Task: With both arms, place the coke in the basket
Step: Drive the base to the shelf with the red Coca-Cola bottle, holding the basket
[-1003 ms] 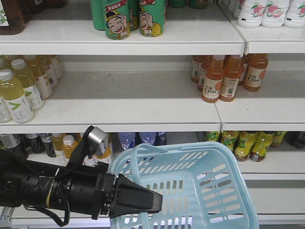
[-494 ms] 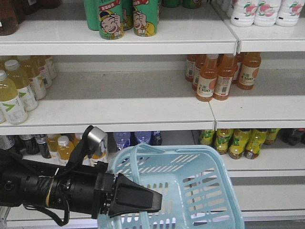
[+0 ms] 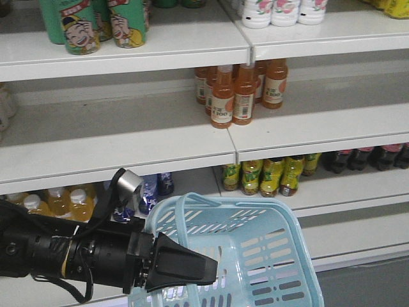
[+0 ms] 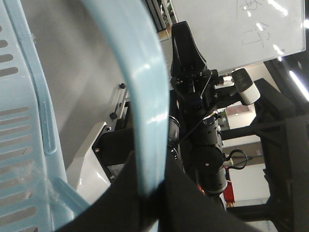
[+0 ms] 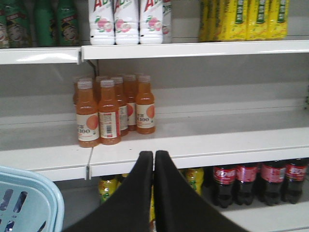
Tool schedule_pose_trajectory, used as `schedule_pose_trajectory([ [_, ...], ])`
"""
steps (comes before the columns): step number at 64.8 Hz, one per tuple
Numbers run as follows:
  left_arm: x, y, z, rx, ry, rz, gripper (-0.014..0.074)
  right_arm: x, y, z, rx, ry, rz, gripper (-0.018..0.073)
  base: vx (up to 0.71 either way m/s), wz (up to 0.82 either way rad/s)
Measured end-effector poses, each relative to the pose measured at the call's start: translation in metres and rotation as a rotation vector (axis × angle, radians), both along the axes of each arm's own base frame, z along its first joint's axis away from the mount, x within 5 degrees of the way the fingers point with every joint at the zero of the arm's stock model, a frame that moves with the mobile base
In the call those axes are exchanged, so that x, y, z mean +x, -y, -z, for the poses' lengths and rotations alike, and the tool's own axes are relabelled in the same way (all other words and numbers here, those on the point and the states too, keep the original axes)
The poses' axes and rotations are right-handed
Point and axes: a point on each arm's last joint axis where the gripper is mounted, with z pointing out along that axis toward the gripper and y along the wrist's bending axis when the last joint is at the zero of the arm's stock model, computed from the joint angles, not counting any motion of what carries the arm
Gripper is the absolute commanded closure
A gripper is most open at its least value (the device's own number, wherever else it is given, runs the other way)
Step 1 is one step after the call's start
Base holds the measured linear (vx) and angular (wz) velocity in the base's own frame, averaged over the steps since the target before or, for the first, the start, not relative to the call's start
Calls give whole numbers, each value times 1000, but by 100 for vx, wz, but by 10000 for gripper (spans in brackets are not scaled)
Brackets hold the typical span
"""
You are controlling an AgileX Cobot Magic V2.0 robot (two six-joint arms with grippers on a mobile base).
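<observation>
**anon1:** Front cam first, what's the left gripper [image 3: 211,267] doing?

**anon2:** It's pinched nearly shut on the thin handle [image 3: 179,199] of the light blue slotted plastic basket [image 3: 281,220], which hangs tilted. The dark plastic coke bottles with red caps [image 3: 365,158] are on the lower white shelf [image 3: 358,187] at far right, well apart from it.

**anon1:** Left wrist cam?

**anon2:** Black fingers [image 4: 193,203] squeeze that handle with barely a gap. The right gripper [image 4: 182,41] is behind it and looks closed.

**anon1:** Right wrist?

**anon2:** Jaws are touching and hold nothing. Coke is low right, the basket corner low left.

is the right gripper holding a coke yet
No, the right gripper is shut on nothing; the coke bottles stand beyond it.
</observation>
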Motion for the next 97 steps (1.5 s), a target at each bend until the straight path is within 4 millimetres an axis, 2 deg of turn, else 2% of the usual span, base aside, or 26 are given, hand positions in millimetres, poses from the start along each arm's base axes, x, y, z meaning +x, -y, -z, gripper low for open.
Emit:
schedule_pose_trajectory([
  [97,0,0,0,0,0,0,603,0,0,0,0,0,0,564,2,-43],
])
